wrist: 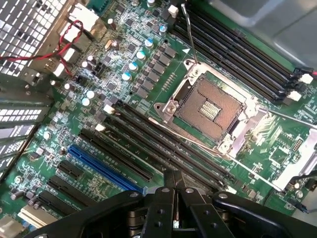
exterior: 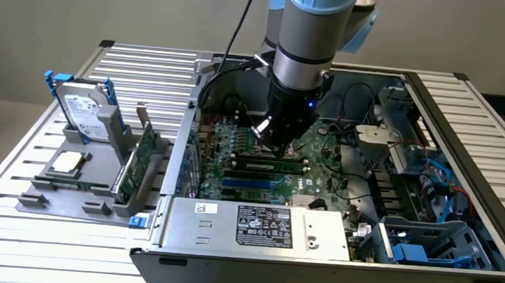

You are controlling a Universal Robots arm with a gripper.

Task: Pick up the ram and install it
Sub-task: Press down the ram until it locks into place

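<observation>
My gripper (exterior: pixel 274 141) hangs inside the open computer case, low over the motherboard (exterior: pixel 320 174) beside the long black memory slots (exterior: pixel 269 163). The black fingers (wrist: pixel 166 203) are pressed together, and I see nothing between them. The gripper (wrist: pixel 174 191) sits over the near end of the slots (wrist: pixel 148 144), next to the bare CPU socket (wrist: pixel 208 106). What looks like the ram (exterior: pixel 71 183), a thin green stick, rests in the grey holder (exterior: pixel 33 198) on the exterior view's left, far from the gripper.
The holder also carries a hard drive (exterior: pixel 85 110), a CPU (exterior: pixel 68 163) and a tall green expansion card (exterior: pixel 135 161). The power supply box (exterior: pixel 257 226) fills the case front. Cables and blue drive bays (exterior: pixel 420 251) crowd the exterior view's right. A blue slot (wrist: pixel 104 166) lies near the fingers.
</observation>
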